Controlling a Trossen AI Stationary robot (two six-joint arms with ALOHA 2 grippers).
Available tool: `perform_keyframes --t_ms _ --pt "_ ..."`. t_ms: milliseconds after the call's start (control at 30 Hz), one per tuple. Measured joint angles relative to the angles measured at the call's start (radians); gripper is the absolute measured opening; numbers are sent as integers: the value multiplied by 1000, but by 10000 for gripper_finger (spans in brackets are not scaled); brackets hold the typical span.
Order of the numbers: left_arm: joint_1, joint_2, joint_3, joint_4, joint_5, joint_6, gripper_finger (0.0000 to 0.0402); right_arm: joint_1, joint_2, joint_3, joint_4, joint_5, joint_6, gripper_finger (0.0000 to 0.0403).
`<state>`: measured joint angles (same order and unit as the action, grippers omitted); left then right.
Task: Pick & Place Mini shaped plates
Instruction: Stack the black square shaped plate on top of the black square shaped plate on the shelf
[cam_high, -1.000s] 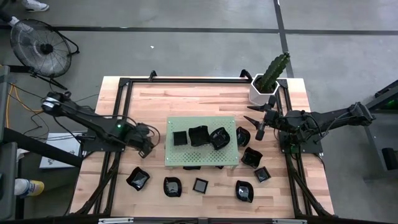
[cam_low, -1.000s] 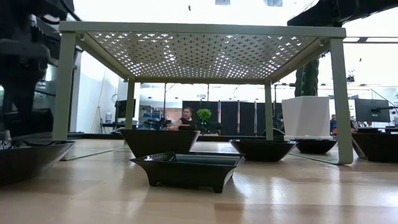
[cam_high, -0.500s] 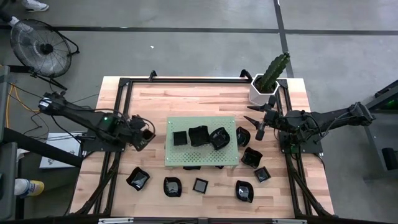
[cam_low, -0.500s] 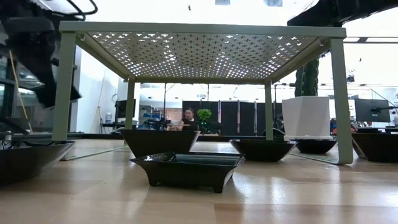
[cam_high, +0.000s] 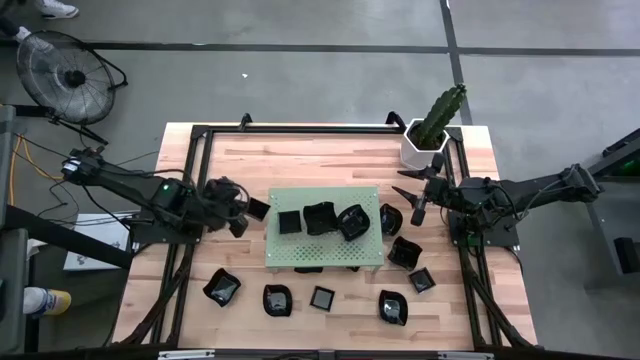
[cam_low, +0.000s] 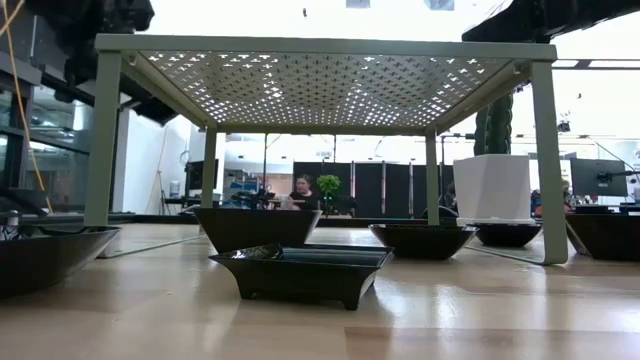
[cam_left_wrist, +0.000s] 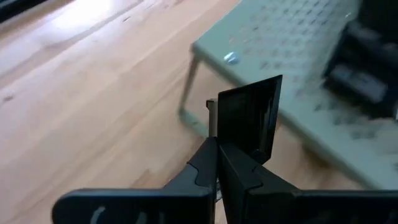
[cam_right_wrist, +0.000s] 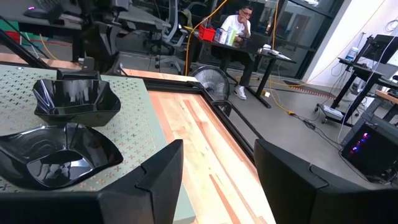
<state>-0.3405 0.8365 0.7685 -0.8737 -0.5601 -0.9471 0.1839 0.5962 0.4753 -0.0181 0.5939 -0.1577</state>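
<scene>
1. High view: the left gripper (cam_high: 243, 211) is clamping a small black plate (cam_high: 259, 209) just off the green rack (cam_high: 322, 258)'s edge; the right gripper (cam_high: 413, 197) is waiting open beside the cactus pot (cam_high: 420, 152).
2. Low view: more plates (cam_low: 301, 272) are sitting on the bench (cam_low: 480, 320) under the rack.
3. Left wrist view: the plate (cam_left_wrist: 250, 116) is being pinched by one edge, tilted; it could slip or catch the rack's rim.
4. Right wrist view: three plates (cam_right_wrist: 76, 100) are lying ahead on the rack. No readable writing.
</scene>
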Motion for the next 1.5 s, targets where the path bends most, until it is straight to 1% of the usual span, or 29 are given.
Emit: perform_keyframes --t_ms 300,400,567,700,900,1033,1200,1267,1500 --pt "0 -103 0 29 -6 -12 1 0 0 0 0 0 0 193" --pt "0 -116 0 76 -6 -34 1 0 0 0 0 0 0 193" --pt "1 -96 0 196 29 -87 1 0 0 0 0 0 0 193" --pt "1 -59 0 301 31 -105 1 0 0 0 0 0 0 193" --pt "1 2 0 399 32 -122 1 0 0 0 0 0 0 193" --pt "16 51 0 476 65 -207 1 0 0 0 0 0 0 193" --pt "72 86 0 552 190 -281 1 0 0 0 0 0 0 193" --pt "88 95 0 560 231 -285 1 0 0 0 0 0 0 193" --pt "92 96 -1 544 257 -279 1 0 0 0 0 0 0 193"
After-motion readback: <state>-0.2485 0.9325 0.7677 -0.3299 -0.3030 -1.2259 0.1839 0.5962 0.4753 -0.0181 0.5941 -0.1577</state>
